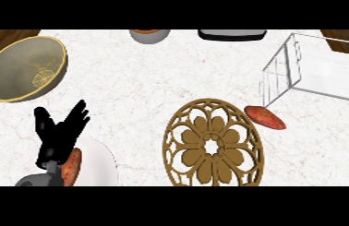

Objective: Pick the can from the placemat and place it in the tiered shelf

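Your left hand (pixel 60 130) stands at the counter's (pixel 136 82) front-left, fingers straight and spread, pointing up and away from you, holding nothing. Its grey forearm comes in at the near edge, over a white plate (pixel 102 163) with a reddish sweet potato (pixel 71 167) lying on it. Your right hand does not show. Beyond the left hand, a brass-rimmed bowl (pixel 31 68) sits at the left edge. Bare counter runs between the hand and the round wooden placemat (pixel 213 149) at the front centre. You cannot see a can on that placemat. Another sweet potato (pixel 266 117) lies just beside the placemat's far-right rim, touching the wire tiered shelf (pixel 300 70) near the far-right corner.
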`<state>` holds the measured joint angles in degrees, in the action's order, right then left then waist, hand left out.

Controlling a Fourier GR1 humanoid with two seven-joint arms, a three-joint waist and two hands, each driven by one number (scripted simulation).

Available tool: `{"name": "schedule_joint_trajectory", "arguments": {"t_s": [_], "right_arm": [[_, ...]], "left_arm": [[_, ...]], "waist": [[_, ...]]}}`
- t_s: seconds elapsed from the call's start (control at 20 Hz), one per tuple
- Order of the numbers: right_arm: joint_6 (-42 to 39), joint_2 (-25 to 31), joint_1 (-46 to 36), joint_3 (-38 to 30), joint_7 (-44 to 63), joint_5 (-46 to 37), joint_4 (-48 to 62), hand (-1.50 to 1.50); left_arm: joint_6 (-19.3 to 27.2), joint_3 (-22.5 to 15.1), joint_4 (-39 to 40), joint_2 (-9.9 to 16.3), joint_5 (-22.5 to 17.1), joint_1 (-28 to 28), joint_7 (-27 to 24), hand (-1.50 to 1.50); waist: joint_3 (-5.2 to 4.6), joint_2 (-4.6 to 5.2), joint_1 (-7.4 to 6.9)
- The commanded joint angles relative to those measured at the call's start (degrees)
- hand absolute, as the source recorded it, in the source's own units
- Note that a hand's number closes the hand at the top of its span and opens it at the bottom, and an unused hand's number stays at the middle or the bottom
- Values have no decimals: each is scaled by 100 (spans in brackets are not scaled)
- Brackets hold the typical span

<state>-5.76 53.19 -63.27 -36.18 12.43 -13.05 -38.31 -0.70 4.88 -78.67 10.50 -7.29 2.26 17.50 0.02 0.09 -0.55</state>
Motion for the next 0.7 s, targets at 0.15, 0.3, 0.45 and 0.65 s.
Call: {"name": "schedule_joint_trajectory", "arguments": {"t_s": [0.15,0.3,0.45,0.65], "right_arm": [[635,973,124,-450,-34,-32,548,-150],[870,1192,235,-808,-180,177,861,-150],[426,1760,635,-1201,-426,437,1372,-150],[-290,2368,852,-1362,-394,696,1700,-150]], "left_arm": [[-50,-40,133,-119,30,-64,-257,0],[-17,-84,309,-139,141,-71,-306,0],[-163,77,365,8,3,59,-323,0],[46,-15,138,-57,117,162,22,0]], "waist": [[0,27,-22],[3,33,-10],[11,40,18],[12,23,3]]}}
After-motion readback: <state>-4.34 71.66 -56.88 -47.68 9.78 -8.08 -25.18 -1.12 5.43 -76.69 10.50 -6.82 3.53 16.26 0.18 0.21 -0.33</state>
